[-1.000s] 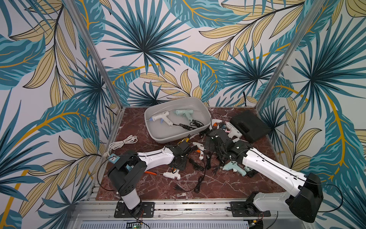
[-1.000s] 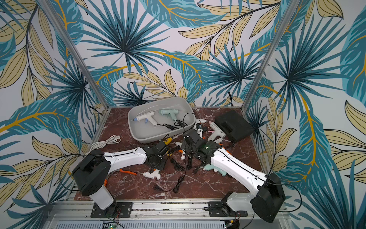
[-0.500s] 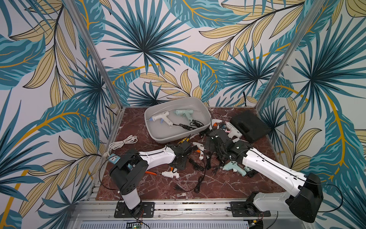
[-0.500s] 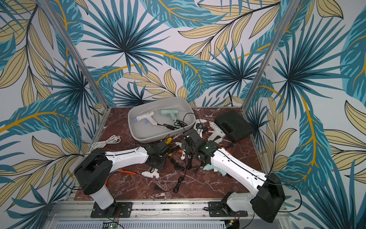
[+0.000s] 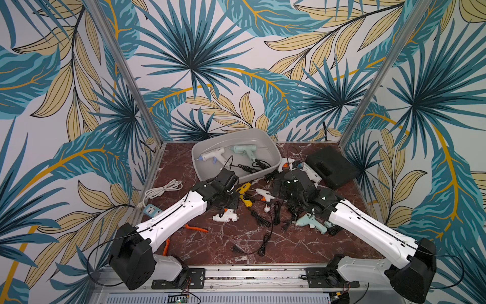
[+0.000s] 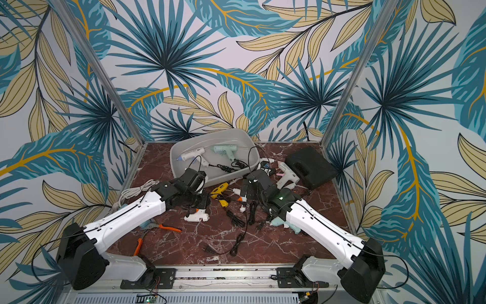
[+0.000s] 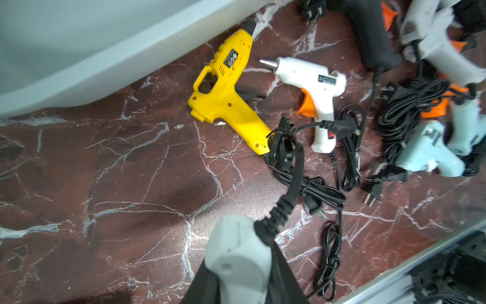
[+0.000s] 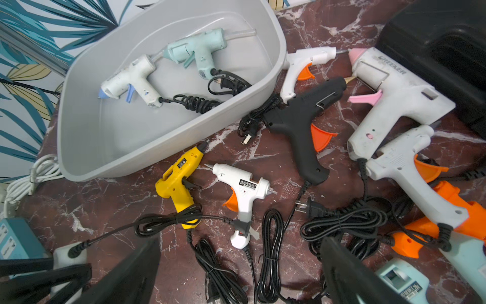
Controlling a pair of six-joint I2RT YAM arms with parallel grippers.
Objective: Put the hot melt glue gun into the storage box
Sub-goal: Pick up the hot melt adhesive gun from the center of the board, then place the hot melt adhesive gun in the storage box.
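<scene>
Left wrist view: pale glue gun (image 7: 234, 244) handle pinched in left tool (image 7: 243, 285), storage box (image 7: 105, 76) nearby; right tool (image 8: 240, 252) spread.

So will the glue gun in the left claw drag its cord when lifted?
Probably: its black cord looks limp and bunches against the yellow gun, so it may snag. The held glue gun looks rigid, likely light.

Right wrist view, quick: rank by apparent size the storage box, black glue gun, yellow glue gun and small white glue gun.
1. storage box, by far the largest.
2. black glue gun.
3. yellow glue gun and small white glue gun: side by side, about alike, so not ranked.
</scene>
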